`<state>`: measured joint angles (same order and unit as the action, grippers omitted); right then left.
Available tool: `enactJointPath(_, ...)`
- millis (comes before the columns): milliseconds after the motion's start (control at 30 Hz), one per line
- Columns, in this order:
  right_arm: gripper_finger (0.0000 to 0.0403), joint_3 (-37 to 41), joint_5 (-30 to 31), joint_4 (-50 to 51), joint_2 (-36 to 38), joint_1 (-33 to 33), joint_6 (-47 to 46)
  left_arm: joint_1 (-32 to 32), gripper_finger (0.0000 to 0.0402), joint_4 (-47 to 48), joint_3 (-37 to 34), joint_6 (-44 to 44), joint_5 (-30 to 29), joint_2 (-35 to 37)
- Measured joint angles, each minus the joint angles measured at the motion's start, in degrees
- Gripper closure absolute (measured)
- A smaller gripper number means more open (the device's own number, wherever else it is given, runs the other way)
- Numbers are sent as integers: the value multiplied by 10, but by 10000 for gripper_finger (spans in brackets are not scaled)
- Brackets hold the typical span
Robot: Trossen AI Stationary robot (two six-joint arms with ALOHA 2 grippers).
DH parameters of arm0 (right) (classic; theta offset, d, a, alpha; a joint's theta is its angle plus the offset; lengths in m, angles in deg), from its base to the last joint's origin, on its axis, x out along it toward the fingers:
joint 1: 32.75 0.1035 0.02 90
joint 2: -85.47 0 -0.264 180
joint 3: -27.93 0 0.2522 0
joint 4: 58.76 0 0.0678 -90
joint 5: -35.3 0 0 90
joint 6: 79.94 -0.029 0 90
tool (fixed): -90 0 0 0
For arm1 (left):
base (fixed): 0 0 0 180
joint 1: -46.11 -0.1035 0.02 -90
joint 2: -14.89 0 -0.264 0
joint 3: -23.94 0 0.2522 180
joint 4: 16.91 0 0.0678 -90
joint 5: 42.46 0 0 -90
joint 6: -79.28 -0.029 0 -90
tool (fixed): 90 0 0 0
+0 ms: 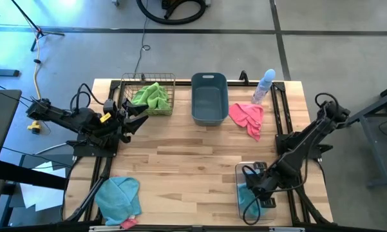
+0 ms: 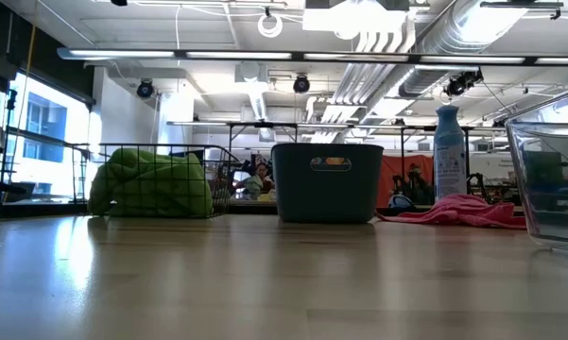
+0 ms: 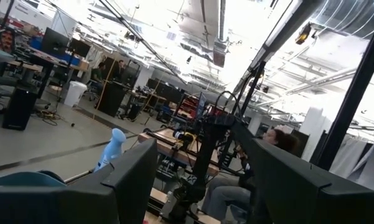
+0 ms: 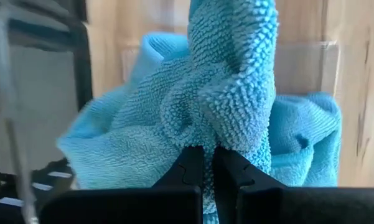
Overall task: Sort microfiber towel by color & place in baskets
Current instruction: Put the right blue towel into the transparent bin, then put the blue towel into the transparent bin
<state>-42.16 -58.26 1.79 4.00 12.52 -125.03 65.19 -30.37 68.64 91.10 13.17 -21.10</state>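
Note:
A lime green towel [image 1: 151, 96] lies in the copper wire basket [image 1: 125, 82] at the table's far edge. Beside that basket stands the grey-blue tub [image 1: 209, 96]. A pink towel [image 1: 248, 118] lies flat on the table next to the tub. One light blue towel [image 1: 119, 195] sits at the near left corner. My right gripper [image 1: 250, 187] is down in the clear bin [image 1: 238, 169], shut on another light blue towel [image 4: 174, 118]. My left gripper [image 1: 138, 121] hovers open just near of the wire basket, tilted up toward the room. My right gripper pinches a raised fold [image 4: 221, 127] of the light blue towel between its two fingers [image 4: 187, 165]. It comes from above, pointing down into the clear bin. The rest of the towel lies bunched and slack on the bin's floor below the fingers.
A pale blue spray bottle [image 1: 265, 86] stands at the far right, behind the pink towel. A scrap of pink cloth [image 1: 129, 223] peeks out at the near edge by the blue towel. Bare wood spans the table's middle. People sit in the room beyond the table.

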Motion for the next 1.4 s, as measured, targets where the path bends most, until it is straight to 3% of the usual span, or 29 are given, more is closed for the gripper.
enactJointPath(200, 399, 34, 0, -36, 0, 0, 1, 0, 156, 0, 0, 0, 0, 0)
enactJointPath(433, 369, 47, -2, -63, 0, -3, -1, 0, 156, -1, 0, -1, 0, 0)
enactJointPath(733, 271, 44, -11, -55, 7, -11, -91, 0, 156, -1, 0, -10, 0, 0)
enactJointPath(1067, 165, -77, -20, 139, 9, -12, -61, 0, 156, -1, 0, -16, 0, 0)
enactJointPath(1267, 153, -151, -9, 206, 9, -13, -39, 0, 156, -1, 0, -19, 0, 0)
enactJointPath(1400, 153, -189, 44, 211, 9, -19, -52, 0, 156, -1, 0, -26, 0, 0)
